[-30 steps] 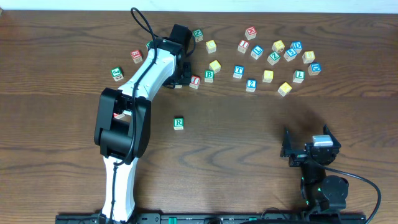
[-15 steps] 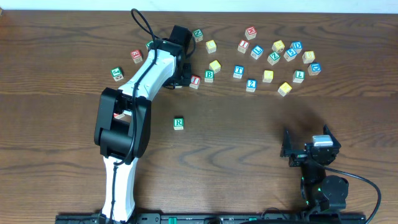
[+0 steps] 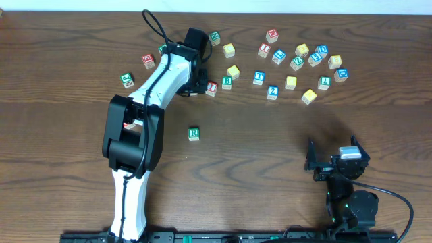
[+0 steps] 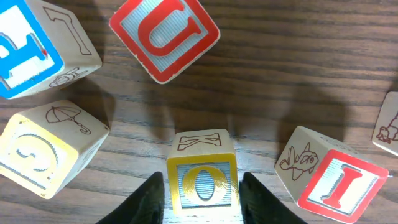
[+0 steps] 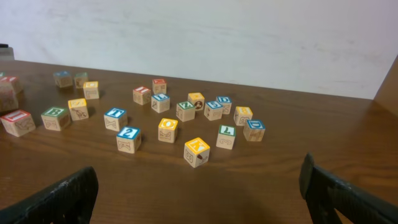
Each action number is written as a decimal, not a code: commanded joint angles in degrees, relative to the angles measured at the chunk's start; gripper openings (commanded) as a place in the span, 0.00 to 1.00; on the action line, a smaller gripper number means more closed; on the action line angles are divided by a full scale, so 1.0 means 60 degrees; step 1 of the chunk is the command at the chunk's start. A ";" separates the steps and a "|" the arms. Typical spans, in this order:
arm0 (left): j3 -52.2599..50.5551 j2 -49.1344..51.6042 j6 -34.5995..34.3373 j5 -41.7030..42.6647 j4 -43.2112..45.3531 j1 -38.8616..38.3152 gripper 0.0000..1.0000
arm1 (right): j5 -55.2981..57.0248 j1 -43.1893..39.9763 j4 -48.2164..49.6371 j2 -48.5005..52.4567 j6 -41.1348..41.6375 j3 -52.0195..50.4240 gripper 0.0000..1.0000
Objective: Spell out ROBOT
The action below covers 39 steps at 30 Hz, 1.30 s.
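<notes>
Left claw (image 4: 202,190): my fingers flank the yellow O block (image 4: 202,177) (grip unclear). Ahead, red U block (image 4: 165,37); right, red I block (image 4: 333,180). Right claw (image 5: 198,186): apart.

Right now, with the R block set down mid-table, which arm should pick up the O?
Left. The left gripper straddles the O block, one finger on each side. The right gripper sits open at the near edge, far back from it.
</notes>
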 commanded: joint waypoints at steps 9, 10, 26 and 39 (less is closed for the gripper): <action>-0.0109 0.0055 -0.0076 -0.0073 -0.0022 -0.0007 0.27 | -0.0051 -0.0066 -0.0044 0.0000 0.0117 -0.0011 0.99; -0.0109 0.0055 -0.0076 -0.0073 -0.0022 -0.0007 0.26 | -0.0051 -0.0066 -0.0044 0.0000 0.0117 -0.0011 0.99; -0.0106 0.0055 -0.0066 -0.0076 -0.0025 -0.0007 0.26 | -0.0055 -0.0066 -0.0044 0.0000 0.0117 -0.0011 0.99; 0.0084 -0.0703 0.0036 -0.0087 -0.0066 0.0004 0.27 | -0.0055 -0.0066 -0.0040 0.0000 0.0117 -0.0011 0.99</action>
